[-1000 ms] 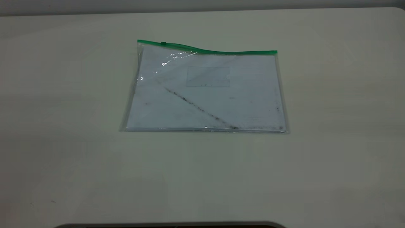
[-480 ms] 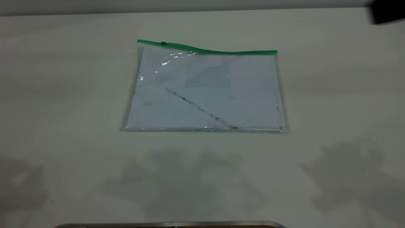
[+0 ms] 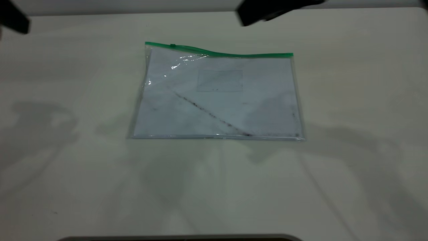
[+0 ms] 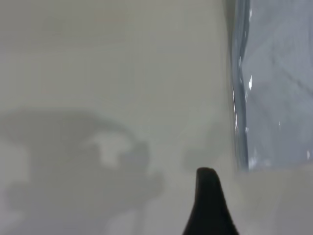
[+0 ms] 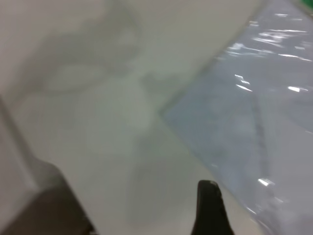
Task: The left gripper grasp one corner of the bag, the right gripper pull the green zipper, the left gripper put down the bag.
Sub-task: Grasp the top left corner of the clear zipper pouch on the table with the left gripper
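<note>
The bag (image 3: 217, 97) lies flat in the middle of the white table, with a white sheet inside and a dark diagonal smudge. The green zipper (image 3: 234, 54) runs along its far edge, and the slider tab (image 3: 173, 46) sits near the left end. My left gripper (image 3: 13, 18) is a dark shape at the far left, well away from the bag. My right gripper (image 3: 267, 11) hovers at the far edge, beyond the zipper's right half. Neither touches the bag. The bag's side edge shows in the left wrist view (image 4: 279, 83), and a corner shows in the right wrist view (image 5: 244, 122).
The white table (image 3: 67, 167) carries the arms' shadows at left, right and front. A dark curved rim (image 3: 180, 237) lies at the front edge. A grey blocky shape (image 5: 44, 205) shows in the right wrist view.
My right gripper has moved left from the far right corner to beyond the bag's far edge. My left gripper has come into view at the far left. The bag has not moved.
</note>
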Robot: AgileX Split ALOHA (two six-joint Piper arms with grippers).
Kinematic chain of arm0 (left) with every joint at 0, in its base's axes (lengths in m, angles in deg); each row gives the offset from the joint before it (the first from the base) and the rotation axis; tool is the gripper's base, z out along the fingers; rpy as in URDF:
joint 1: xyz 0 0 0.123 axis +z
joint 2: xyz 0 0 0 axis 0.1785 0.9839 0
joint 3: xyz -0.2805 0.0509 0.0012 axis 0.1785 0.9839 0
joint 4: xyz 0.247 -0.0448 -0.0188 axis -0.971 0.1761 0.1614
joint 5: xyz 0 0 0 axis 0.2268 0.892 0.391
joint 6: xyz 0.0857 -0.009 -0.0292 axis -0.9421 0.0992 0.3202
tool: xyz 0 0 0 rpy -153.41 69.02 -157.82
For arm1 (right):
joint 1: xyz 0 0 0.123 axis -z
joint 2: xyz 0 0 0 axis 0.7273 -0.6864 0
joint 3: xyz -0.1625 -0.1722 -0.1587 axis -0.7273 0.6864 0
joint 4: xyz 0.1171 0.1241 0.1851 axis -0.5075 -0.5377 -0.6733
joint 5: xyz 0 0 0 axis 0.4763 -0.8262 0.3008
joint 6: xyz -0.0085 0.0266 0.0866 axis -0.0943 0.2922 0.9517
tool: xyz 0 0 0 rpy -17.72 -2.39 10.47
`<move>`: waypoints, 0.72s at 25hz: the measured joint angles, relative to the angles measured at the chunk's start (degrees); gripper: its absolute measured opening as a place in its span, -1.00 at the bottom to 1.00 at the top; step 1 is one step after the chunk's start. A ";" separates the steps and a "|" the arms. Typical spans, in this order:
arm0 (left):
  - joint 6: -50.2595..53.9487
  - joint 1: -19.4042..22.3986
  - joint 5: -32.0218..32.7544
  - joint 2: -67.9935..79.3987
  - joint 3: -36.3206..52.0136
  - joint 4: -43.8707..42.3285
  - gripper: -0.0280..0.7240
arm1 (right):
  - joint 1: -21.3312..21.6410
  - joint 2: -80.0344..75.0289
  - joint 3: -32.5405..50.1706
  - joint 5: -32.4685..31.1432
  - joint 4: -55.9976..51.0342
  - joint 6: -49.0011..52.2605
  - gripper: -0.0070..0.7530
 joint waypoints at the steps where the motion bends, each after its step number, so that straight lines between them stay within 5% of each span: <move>1: -1.12 0.00 0.48 2.59 -2.70 1.47 0.64 | -0.23 -2.23 -2.31 -1.39 -0.39 0.78 0.49; 9: -8.97 0.00 6.99 26.61 -24.62 9.81 0.64 | -0.63 -13.55 -17.49 -6.97 -1.05 4.35 0.48; 18: -13.89 -1.10 20.16 48.11 -47.08 16.12 0.64 | -0.74 -16.21 -20.27 -8.18 -1.07 5.64 0.47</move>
